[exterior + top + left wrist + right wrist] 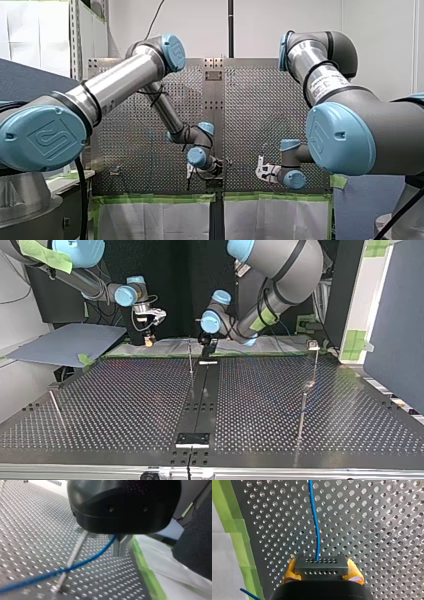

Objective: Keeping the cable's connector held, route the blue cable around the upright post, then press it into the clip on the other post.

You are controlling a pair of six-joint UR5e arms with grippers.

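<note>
My right end effector (322, 573) pinches the dark connector (321, 565) between its yellow pads (289, 571). From it the blue cable (317, 530) runs ahead over the perforated surface (374, 530). My left end effector (120, 547) is pressed together on the cable, which crosses the upright post (72, 557).

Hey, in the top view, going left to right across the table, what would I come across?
Thin left post → my right gripper → middle upright post → my left gripper → far-right post.
</note>
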